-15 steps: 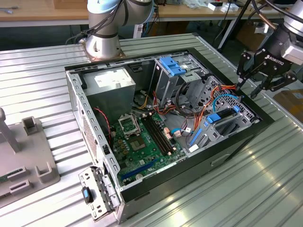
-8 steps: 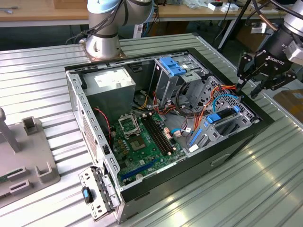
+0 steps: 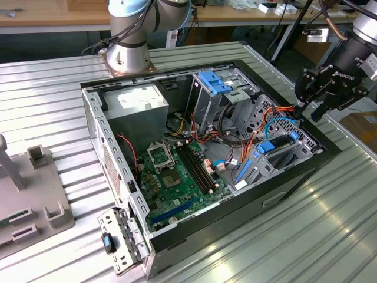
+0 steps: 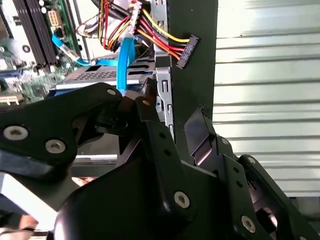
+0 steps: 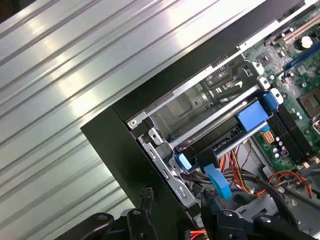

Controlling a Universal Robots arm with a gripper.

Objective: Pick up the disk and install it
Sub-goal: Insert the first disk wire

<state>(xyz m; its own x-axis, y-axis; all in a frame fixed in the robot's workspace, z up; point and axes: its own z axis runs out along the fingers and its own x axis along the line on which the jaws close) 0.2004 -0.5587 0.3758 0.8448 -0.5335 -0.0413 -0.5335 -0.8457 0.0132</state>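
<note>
Blue-railed disk (image 3: 275, 154) sits inside the open computer case (image 3: 97, 127).

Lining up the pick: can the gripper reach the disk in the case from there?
Probably yes: the gripper hangs part open over the case's rim, to the side of the disk, and the case is open on top. A blue cable looping beside the disk could get in the way.

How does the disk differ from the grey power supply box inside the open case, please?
The power supply box is bigger than the disk. The box is light grey with a white sticker; the disk shows a dark face between blue rails. Both sit inside the case.
</note>
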